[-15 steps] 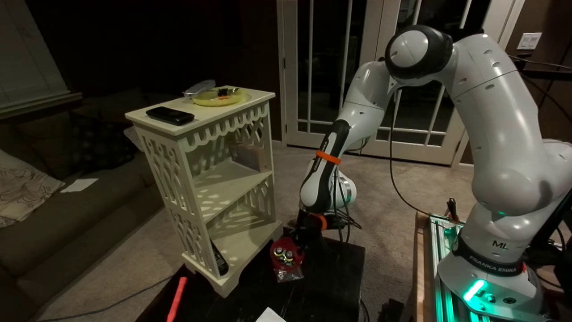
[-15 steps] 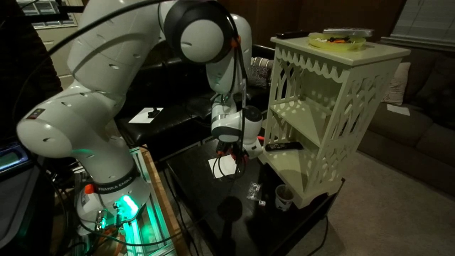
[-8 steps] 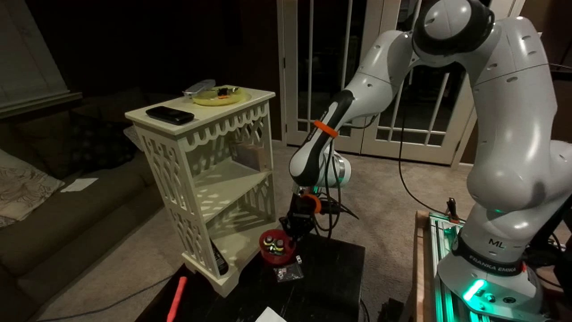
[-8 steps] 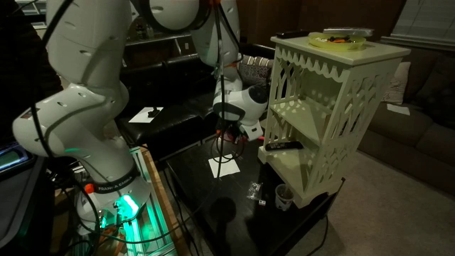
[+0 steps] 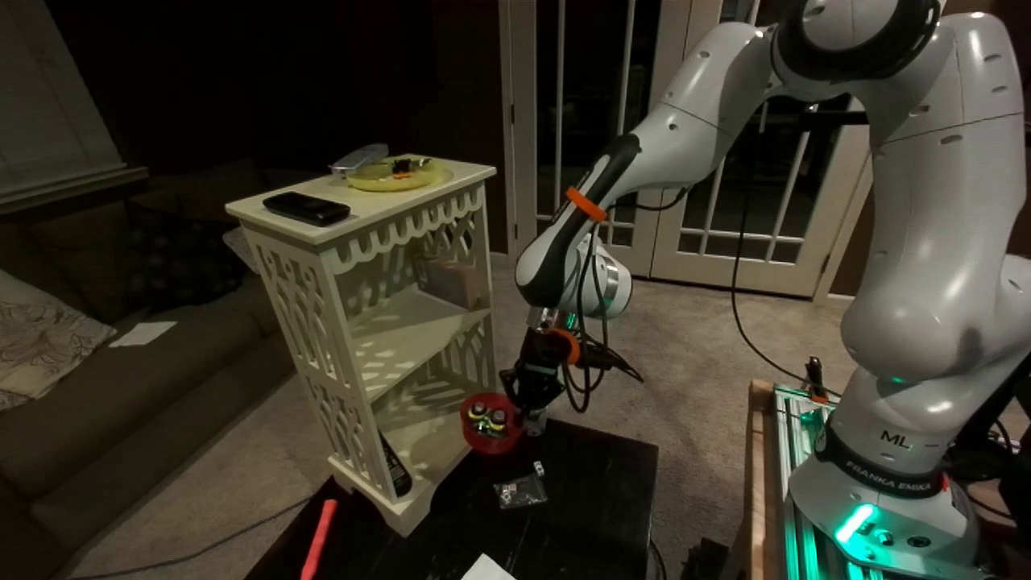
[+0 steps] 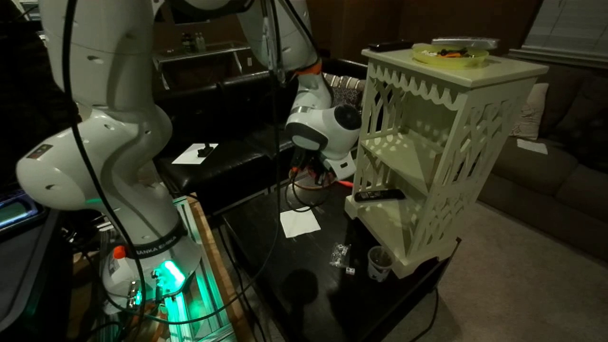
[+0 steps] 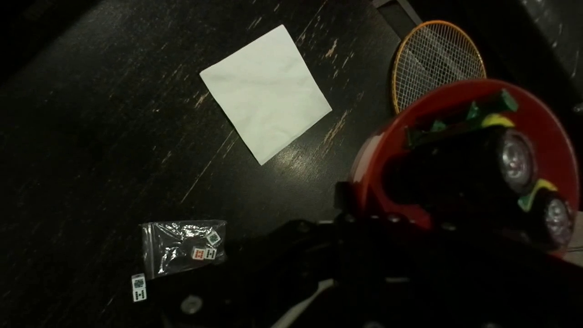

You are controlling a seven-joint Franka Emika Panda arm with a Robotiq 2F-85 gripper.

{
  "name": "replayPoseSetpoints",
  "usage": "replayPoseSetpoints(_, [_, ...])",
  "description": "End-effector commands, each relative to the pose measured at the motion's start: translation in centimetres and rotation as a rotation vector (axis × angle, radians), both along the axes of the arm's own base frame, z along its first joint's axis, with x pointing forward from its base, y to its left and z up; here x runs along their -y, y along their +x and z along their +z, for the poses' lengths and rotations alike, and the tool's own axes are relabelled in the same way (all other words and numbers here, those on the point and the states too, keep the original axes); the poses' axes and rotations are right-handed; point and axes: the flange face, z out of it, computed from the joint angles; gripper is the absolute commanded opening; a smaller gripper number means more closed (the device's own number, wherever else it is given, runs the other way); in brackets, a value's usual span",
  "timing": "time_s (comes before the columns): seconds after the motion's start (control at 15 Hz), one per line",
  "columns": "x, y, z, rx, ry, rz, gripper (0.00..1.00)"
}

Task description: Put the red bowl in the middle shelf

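Black two-fingered claw (image 5: 523,417) is clamped on the rim of a small round red bowl (image 5: 490,445), and from where I'm standing it's holding the thing up off the scuffed black tabletop (image 5: 596,499). Take the claw as the clock's centre in an exterior view: bowl at nine o'clock, mouth up, right against it. The flat cream-white middle shelf (image 5: 411,334) of the pale three-tier latticed stand (image 5: 352,366) is up at ten o'clock, with the bowl hanging apart from it. Some brownish boxy thing (image 5: 451,282) sits in that shelf's one o'clock corner. Six o'clock on the tabletop is a clear plastic zip bag (image 5: 519,493) with small white printed cubes (image 7: 209,253) inside, and a long red stick (image 5: 319,537) lies at eight.

Wrist view puts the bowl at three o'clock. It's carrying two dark chunky things (image 7: 483,155) with shiny round ends (they look like tiny headlights, lol) plus green and yellow bits (image 7: 506,102). An orange-rimmed stringed racket (image 7: 437,64) at two o'clock, partly hidden by the bowl, and a flat square white sheet (image 7: 266,95) on the tabletop between eleven and twelve.
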Motion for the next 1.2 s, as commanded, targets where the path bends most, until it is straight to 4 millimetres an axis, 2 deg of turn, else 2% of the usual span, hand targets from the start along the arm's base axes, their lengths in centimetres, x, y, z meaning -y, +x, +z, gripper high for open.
replayPoseSetpoints(0.0, [-0.6,0.6,1.5,0.010,0.011,-0.043,0.01])
replayPoseSetpoints(0.33, [-1.4,1.9,6.7,-0.005,0.076,-0.117,0.01])
replayPoseSetpoints(0.53, [-0.5,4.0,9.8,0.080,0.063,-0.275,0.01])
replayPoseSetpoints(0.67, [-0.2,5.3,11.0,0.142,0.039,-0.365,0.01])
replayPoseSetpoints(1.0, [0.2,6.4,10.4,0.242,-0.065,-0.575,0.01])
replayPoseSetpoints(1.13, [0.0,7.3,10.0,0.256,-0.051,-0.663,0.01])
